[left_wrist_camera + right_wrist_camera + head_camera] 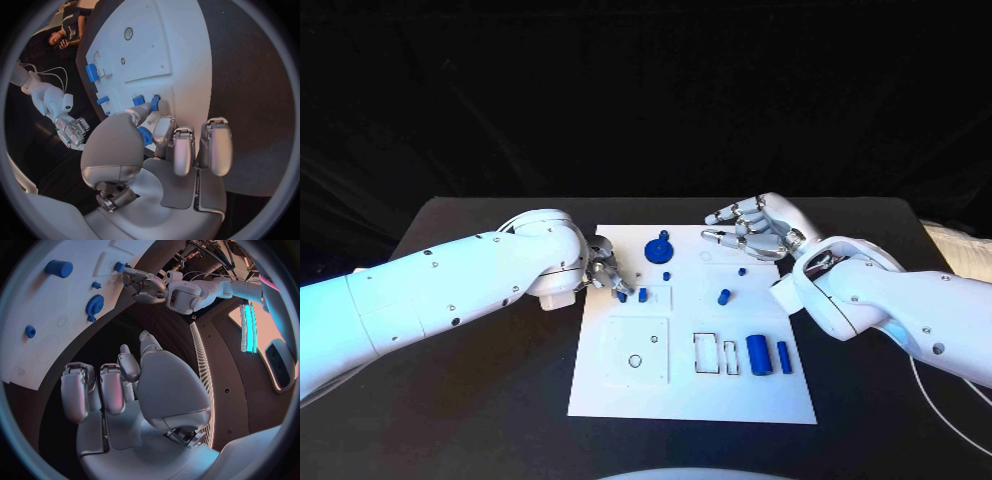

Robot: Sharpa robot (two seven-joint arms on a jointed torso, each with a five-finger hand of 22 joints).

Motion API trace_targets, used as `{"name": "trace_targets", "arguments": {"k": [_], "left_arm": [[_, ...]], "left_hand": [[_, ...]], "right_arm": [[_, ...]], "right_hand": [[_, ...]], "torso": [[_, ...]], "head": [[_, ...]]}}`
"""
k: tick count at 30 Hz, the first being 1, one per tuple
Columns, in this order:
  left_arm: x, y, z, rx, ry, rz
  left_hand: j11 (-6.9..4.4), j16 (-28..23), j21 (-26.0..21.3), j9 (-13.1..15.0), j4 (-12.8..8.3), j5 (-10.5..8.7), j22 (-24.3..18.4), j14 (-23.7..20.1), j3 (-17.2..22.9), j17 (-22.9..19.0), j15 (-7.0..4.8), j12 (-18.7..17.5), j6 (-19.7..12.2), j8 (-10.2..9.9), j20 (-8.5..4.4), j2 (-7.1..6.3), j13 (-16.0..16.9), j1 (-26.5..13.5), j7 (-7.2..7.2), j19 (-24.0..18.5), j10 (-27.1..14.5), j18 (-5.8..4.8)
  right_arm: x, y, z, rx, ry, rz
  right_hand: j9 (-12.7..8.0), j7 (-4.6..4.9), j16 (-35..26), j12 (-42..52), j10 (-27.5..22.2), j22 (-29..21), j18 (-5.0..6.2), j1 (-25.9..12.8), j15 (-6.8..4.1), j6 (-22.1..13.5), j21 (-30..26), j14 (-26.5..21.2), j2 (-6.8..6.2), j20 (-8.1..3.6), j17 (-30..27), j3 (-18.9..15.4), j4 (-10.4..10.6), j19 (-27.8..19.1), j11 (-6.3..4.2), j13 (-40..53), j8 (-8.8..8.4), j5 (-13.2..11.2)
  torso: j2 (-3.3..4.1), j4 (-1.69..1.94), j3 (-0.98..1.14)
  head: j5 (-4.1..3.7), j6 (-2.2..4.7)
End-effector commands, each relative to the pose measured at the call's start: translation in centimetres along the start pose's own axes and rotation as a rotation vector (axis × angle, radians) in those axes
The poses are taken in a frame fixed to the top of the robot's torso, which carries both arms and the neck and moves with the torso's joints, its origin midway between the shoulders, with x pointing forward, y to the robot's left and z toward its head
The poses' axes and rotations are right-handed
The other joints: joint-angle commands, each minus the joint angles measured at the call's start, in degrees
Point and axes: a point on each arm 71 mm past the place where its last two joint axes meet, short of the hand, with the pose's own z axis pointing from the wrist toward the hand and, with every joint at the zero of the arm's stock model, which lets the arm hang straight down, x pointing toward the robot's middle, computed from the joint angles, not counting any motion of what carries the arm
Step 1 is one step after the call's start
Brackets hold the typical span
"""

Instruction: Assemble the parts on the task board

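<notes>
A: Largest first. Black table [473, 400], white task board [625, 395] in the middle of it. Blue parts lie scattered across the board.

B: Arms?

A: Left hand [606, 268] sits at the board's left edge, fingers curled down over a small blue peg [620, 295]. From the left wrist view, a blue piece [145, 135] lies tucked between the thumb and the fingers. It looks pinched, but I can't tell if the grip is firm.

B: And the right hand?

A: Right hand [756, 228] hovers over the board's far right corner, fingers loosely bent and apart, nothing in it. The blue gear [661, 247] is near it, toward the board's middle; they are apart.

B: Other parts, by size?

A: Large blue cylinder [759, 354] and a thinner blue bar [785, 357] side by side near the right edge, well away from both hands. Then a short peg [724, 296] mid-board, another peg [643, 294] just beside the left fingers, and a tiny stud [668, 275] below the gear.

B: Step in hand?

A: My guess: the left hand is picking up or seating that peg by the left edge. To do it well, keep the peg upright, line it square over its hole before pressing, and push straight down. A tilted peg would likely jam. Mind the neighbouring peg; the fingers are close enough to knock it.
</notes>
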Motion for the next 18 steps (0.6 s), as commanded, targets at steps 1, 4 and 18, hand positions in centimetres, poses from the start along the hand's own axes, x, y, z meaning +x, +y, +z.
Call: {"name": "trace_targets", "arguments": {"k": [1,4,18], "left_arm": [[1.65,0.63,0.59,-0.058,0.075,0.039],[1.61,0.71,0.62,-0.063,0.075,0.041],[1.49,1.05,0.68,-0.08,0.073,0.057]], "left_hand": [[-0.51,0.18,0.36,0.23,0.51,-0.23,10.3,6.03,-1.03,15.06,-0.53,0.34,0.37,0.42,-0.48,-0.52,0.13,-1.49,-0.01,2.53,0.1,-0.69],[-0.59,0.18,0.47,0.38,1.12,-0.2,10.44,6.03,-1.77,15.06,-0.61,0.45,0.62,0.69,-0.55,-0.86,0.2,-2.53,-0.13,2.63,0.19,-0.73],[-0.86,0.18,1.06,0.83,2.6,-0.18,11.1,6.03,-4.11,15.06,-0.83,1.01,1.26,1.48,-0.75,-1.83,0.68,-4.47,-0.43,3.11,0.63,-0.93]], "right_arm": [[0.18,0.08,-0.02,-0.005,0.016,0.0],[0.19,0.08,-0.02,-0.004,0.018,0.001],[0.23,0.07,-0.02,-0.003,0.022,0.001]], "right_hand": [[0.08,0.0,-0.19,0.18,0.11,4.59,0.6,-0.53,-0.51,0.0,-0.37,2.92,0.28,0.06,0.38,-0.28,0.01,-0.32,-0.45,-0.09,-0.02,0.24],[0.08,0.0,-0.21,0.13,0.08,4.56,0.6,-0.54,-0.51,-0.01,-0.38,2.91,0.28,0.06,0.34,-0.29,0.02,-0.34,-0.44,-0.12,-0.02,0.25],[0.08,0.0,-0.21,0.13,0.08,4.56,0.6,-0.54,-0.51,-0.01,-0.38,2.91,0.28,0.06,0.34,-0.29,0.02,-0.34,-0.44,-0.12,-0.02,0.25]], "torso": [[0.0,0.03,-0.02],[0.01,0.05,-0.04],[0.01,0.04,-0.03]], "head": [[-0.05,-0.04],[-0.07,-0.06],[0.07,-0.2]]}}
